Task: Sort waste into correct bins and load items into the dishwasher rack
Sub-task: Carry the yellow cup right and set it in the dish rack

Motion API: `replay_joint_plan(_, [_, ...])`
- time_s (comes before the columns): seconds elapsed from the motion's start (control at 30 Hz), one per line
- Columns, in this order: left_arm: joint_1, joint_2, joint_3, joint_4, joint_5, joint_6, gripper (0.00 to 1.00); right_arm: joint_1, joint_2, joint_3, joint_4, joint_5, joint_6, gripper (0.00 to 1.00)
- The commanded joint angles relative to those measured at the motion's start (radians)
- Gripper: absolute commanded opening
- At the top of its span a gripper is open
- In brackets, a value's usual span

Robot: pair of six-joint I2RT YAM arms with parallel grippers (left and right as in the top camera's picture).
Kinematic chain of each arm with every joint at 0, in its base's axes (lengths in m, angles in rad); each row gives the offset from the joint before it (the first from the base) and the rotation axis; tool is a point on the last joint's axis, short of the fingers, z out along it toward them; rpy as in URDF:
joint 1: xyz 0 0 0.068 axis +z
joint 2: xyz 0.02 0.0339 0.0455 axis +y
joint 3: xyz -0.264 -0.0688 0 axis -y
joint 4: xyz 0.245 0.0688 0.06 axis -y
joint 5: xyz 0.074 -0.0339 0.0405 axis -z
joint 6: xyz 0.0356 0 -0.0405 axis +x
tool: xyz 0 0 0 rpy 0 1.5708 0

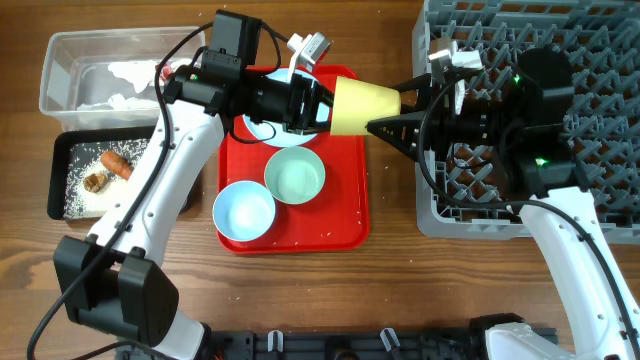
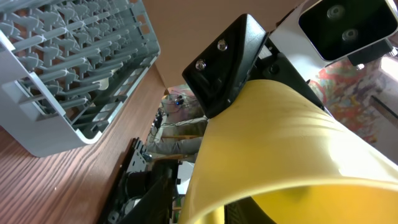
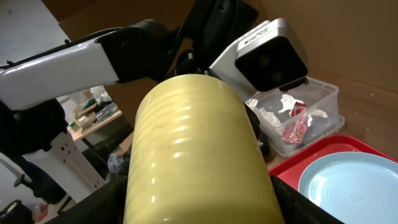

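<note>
The yellow cup (image 1: 355, 103) (image 2: 280, 143) (image 3: 193, 155) hangs on its side above the right edge of the red tray (image 1: 350, 200). My right gripper (image 1: 383, 108) (image 3: 196, 205) is shut on its base end, a finger pressed to each side. At the rim end my left gripper (image 1: 322, 105) (image 2: 194, 211) stands open. One of its fingers is inside the cup and the outer one is a little off the wall. On the tray lie a pale blue plate (image 1: 255, 128) (image 3: 354, 186) and two bowls (image 1: 244, 211) (image 1: 295, 175). The grey dishwasher rack (image 1: 600, 60) (image 2: 68, 68) stands at the right.
The clear tub (image 1: 60, 70) (image 3: 323, 99) at the back left holds white tissue and a red wrapper (image 3: 295, 127). In front of it the black tray (image 1: 65, 190) holds a carrot piece (image 1: 117, 163), a brown lump (image 1: 96, 182) and rice grains.
</note>
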Motion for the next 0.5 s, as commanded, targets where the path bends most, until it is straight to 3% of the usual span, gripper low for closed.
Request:
replay_joint_plan(0.0, [-0.001,-0.014,0.011,0.000,0.019,0.010,0.32,-0.006,0.010,0.022,0.006,-0.025,-0.006,0.45])
replay_joint_plan(0.3, [0.018,-0.014,0.011,0.000,0.019,0.009,0.35,-0.213,0.009,0.022,-0.071,-0.100,0.016,0.40])
replay_joint_plan(0.47, [0.018,-0.014,0.011,-0.001,-0.073,0.009,0.43,-0.331,-0.008,0.022,-0.272,0.013,-0.020,0.37])
